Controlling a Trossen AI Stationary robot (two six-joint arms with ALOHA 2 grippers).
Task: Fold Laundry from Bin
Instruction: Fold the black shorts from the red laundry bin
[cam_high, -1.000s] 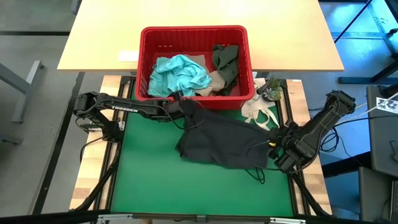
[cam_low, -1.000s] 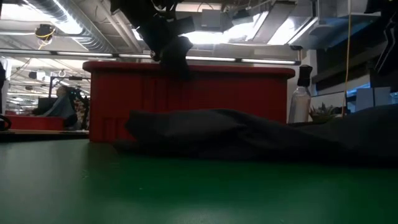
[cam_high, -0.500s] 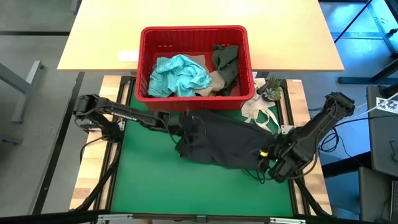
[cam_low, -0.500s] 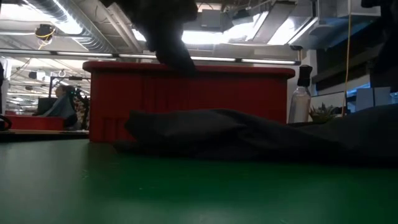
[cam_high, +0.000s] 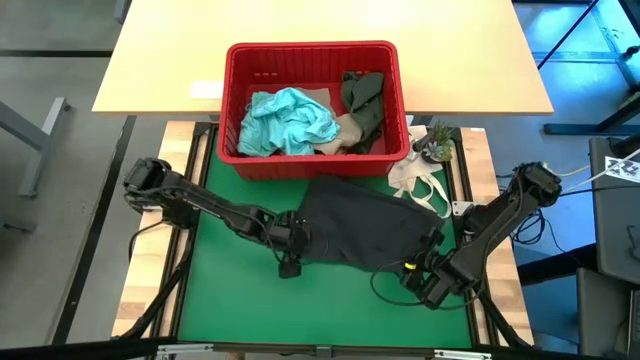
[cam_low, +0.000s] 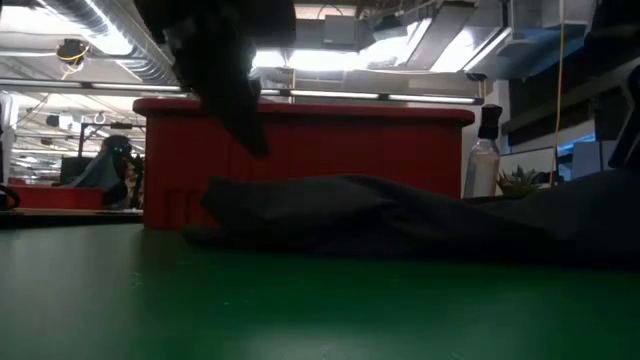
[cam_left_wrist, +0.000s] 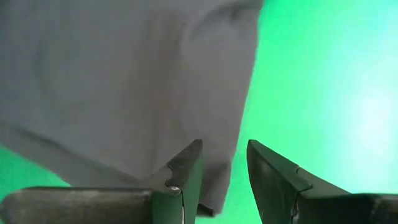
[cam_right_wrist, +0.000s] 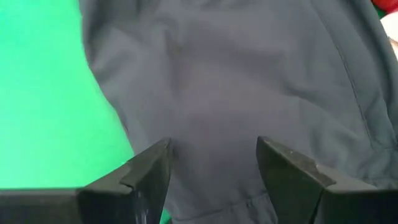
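The high view looks straight down, the low view level from mat height, and both wrist views sit close over the dark garment (cam_high: 365, 232) all four share.

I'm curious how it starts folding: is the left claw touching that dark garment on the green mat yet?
Not yet. In the left wrist view the open left claw sits over the dark garment's edge, with green mat between its fingers; the claw is still above the cloth.
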